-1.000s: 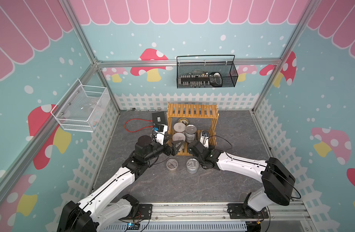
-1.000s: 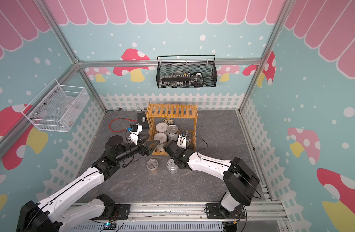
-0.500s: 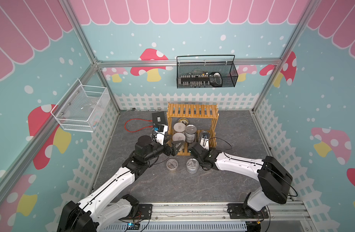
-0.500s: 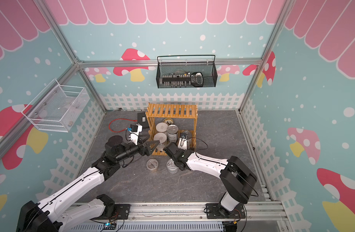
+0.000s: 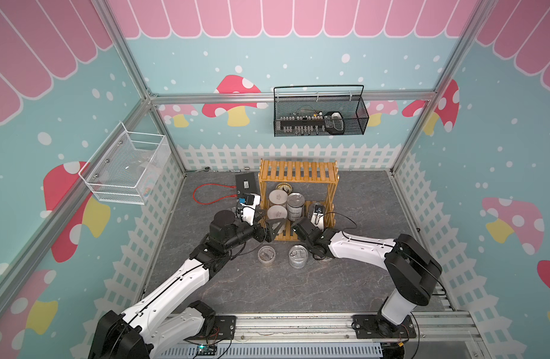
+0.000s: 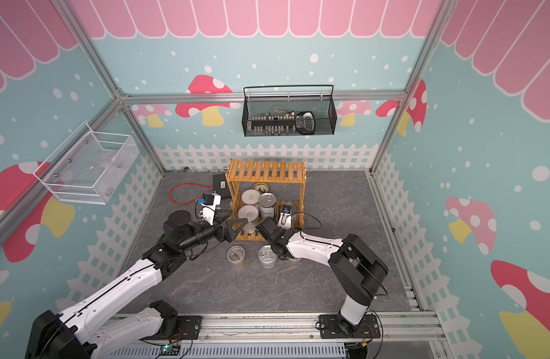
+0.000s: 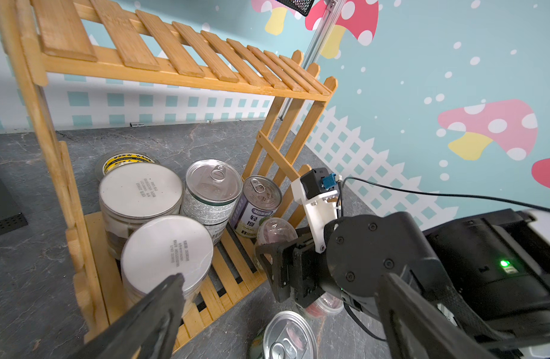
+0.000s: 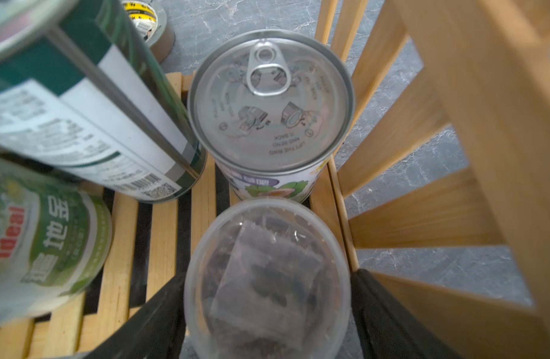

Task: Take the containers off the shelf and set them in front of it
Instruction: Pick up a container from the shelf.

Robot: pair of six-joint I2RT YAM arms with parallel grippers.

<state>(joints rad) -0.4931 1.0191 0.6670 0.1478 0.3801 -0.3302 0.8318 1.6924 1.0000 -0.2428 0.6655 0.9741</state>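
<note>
The wooden shelf [image 5: 298, 169] holds two white-lidded cans [image 7: 140, 189] [image 7: 168, 245], a tall green tin [image 7: 213, 183], a purple-labelled tin [image 8: 270, 99] and a clear tub [image 8: 267, 248] on its lower tier. My right gripper [image 8: 267, 298] reaches in from the front, closing on that tub, one finger at each side. My left gripper [image 5: 269, 219] hangs open at the shelf's left front, close to the nearer white-lidded can. In front of the shelf stand a clear tub [image 5: 266, 254], a pull-tab tin [image 5: 298, 255] and a red-filled tub [image 7: 325, 306] under the right arm.
A roll of yellow-black tape [image 5: 283, 187] lies on the floor under the shelf's upper tier. A black box [image 5: 246, 182] and a red cable loop [image 5: 211, 194] sit left of the shelf. On the walls hang a black mesh basket [image 5: 320, 124] and a white one [image 5: 127, 167].
My right gripper has edged in toward the shelf and its fingers have drawn in around the clear tub. The left arm has not moved.
</note>
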